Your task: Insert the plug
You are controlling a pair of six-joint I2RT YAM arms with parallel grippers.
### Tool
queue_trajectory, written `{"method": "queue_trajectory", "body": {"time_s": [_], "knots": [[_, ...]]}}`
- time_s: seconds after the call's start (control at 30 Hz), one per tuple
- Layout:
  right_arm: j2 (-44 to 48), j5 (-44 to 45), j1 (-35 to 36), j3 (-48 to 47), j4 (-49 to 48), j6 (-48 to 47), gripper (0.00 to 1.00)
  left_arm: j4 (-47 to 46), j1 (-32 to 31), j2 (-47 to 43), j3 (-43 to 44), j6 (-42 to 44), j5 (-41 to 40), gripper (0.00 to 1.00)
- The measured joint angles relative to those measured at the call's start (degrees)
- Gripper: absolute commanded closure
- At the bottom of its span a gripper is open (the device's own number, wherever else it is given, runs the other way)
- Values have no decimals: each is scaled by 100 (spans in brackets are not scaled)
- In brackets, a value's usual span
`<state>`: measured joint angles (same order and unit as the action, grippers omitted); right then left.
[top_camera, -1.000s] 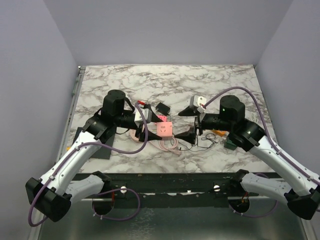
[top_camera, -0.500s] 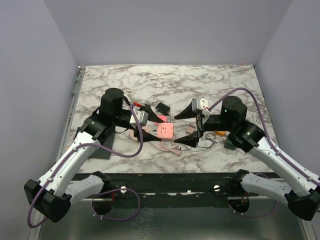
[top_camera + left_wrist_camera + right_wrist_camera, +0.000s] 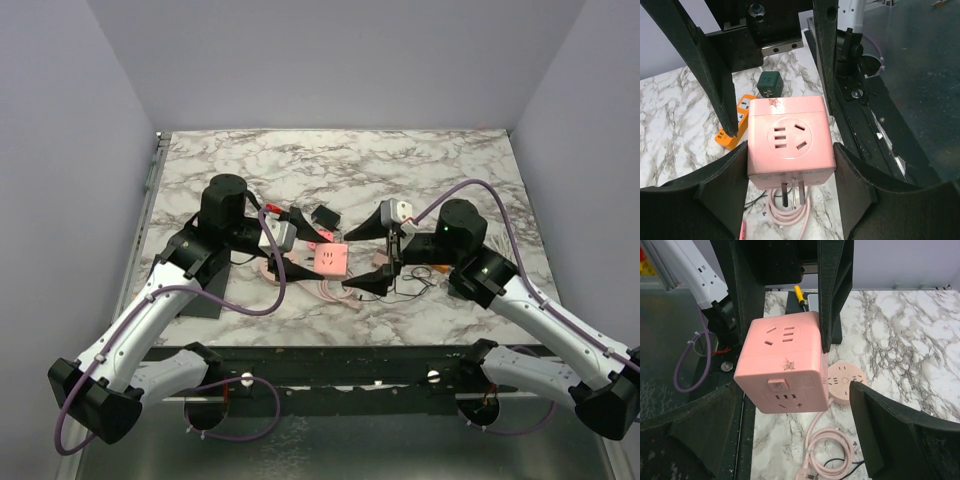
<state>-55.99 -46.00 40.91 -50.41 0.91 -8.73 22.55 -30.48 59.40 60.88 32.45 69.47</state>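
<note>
L tool (image 3: 790, 155) clenched on pink cube (image 3: 790, 125), cable (image 3: 820, 440) lying apart on desk (image 3: 900, 340). R tool (image 3: 794, 389) released, jaws wide, fingers either side of cube.

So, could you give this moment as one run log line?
left claw: shut on pink cube socket | right claw: open, straddling it | pink cable: coiled below

Centre blocked: pink plastic cube socket (image 3: 330, 260) clamped in left gripper (image 3: 790, 147), right gripper (image 3: 795, 390) fingers spread wide around it. Coiled pink cable (image 3: 337, 290) and thin black wire (image 3: 420, 282) clutter the near side. White marble tabletop (image 3: 340, 160) behind: passing room.
</note>
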Motion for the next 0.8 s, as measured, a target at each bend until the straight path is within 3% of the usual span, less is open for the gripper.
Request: {"method": "queue_trajectory", "body": {"time_s": [0.1,0.2,0.27,0.4,0.47,0.53,0.57,0.6,0.8], "knots": [[-63,9,31,2,-142,28,1,-7,0,33,61,2,0,100],[-188,57,81,0,-262,50,11,-15,0,61,63,7,0,100],[-293,114,105,-4,-308,107,31,-15,0,92,66,13,-7,100],[-382,181,116,-50,-278,44,93,68,79,149,74,-68,-122,97],[-407,262,116,-162,-131,17,99,90,120,181,94,-127,-179,85],[-448,393,116,-304,61,17,99,83,129,192,116,-129,-275,60],[-459,468,120,-363,153,15,99,79,129,192,116,-118,-339,21],[-476,588,136,-437,260,13,99,79,127,192,116,-87,-431,3],[-682,1491,153,-793,741,393,99,-63,83,44,33,1001,-1228,1]]}}
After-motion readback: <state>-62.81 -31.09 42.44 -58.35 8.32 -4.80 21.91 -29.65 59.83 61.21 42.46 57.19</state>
